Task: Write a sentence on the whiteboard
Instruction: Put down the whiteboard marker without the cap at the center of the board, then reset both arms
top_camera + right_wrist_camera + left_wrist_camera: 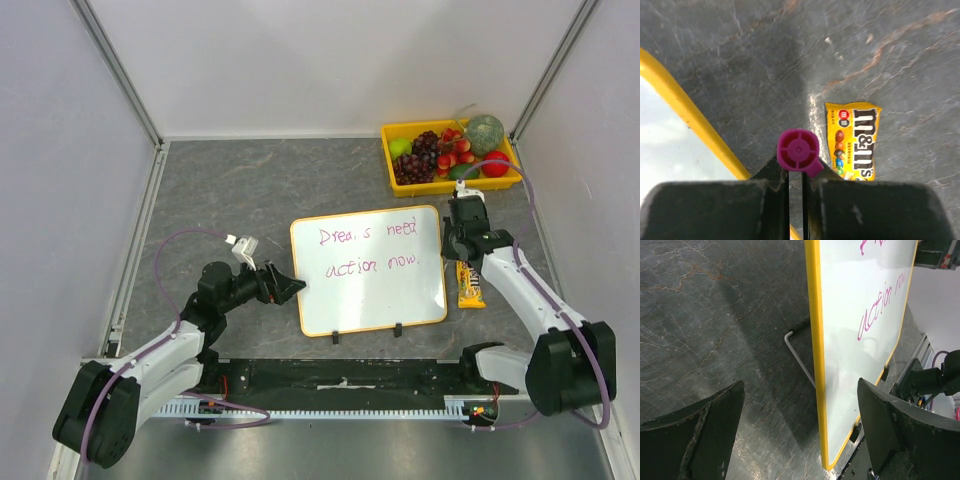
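Whiteboard (368, 270): sitting mid-scene on the tabletop (230, 190), carrying a pink sentence, not quite finished. Right jaws gripping pink marker (798, 150) just right of it; left jaws gaping wide at its left edge. Little appearing left to do.

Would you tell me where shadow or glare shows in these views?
Top view: glare on the whiteboard's lower right, writing legible. Left wrist view: the whiteboard shadows the table beside it. Right wrist view: glare beside the candy packet, shadow band above the marker.
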Action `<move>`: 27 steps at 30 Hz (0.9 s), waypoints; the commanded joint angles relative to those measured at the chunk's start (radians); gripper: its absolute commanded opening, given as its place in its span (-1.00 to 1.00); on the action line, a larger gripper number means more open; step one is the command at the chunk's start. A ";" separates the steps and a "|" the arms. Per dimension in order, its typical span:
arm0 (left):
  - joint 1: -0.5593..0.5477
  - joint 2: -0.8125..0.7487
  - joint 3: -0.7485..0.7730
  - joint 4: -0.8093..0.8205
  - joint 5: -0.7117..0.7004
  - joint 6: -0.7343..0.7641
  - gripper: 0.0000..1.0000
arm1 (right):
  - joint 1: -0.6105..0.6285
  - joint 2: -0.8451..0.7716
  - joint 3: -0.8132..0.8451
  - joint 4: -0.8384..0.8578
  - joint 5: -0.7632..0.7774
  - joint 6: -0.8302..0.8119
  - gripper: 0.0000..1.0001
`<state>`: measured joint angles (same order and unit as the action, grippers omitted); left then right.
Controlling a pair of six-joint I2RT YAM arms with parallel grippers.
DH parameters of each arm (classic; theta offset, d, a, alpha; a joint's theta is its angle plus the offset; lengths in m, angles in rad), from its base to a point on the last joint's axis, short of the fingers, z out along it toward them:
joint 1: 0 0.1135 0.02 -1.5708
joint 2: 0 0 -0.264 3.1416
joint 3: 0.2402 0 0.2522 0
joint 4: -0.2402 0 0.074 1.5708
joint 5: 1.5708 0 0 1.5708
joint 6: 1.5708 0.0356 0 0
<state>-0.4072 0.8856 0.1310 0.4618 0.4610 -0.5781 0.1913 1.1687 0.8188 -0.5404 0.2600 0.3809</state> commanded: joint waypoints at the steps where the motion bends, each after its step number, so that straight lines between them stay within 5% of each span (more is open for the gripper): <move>1: 0.002 0.004 0.002 0.018 -0.019 0.038 0.94 | -0.004 0.045 0.005 -0.012 -0.048 -0.007 -1.00; 6: 0.002 0.006 0.002 0.018 -0.021 0.037 0.94 | -0.003 0.052 0.020 -0.026 0.005 0.004 -0.77; 9: 0.002 0.006 0.002 0.018 -0.021 0.038 0.95 | -0.003 0.036 0.020 -0.027 0.025 0.007 -0.06; 14: 0.002 0.010 0.004 0.017 -0.019 0.038 0.96 | -0.003 -0.003 0.020 -0.032 0.062 0.016 0.44; 27: 0.002 0.001 0.009 0.008 -0.027 0.041 0.97 | -0.007 -0.125 0.040 -0.062 0.159 0.044 0.96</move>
<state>-0.4072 0.8902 0.1310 0.4568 0.4488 -0.5777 0.1860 1.1095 0.8162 -0.5915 0.3729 0.4068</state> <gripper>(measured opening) 0.980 0.961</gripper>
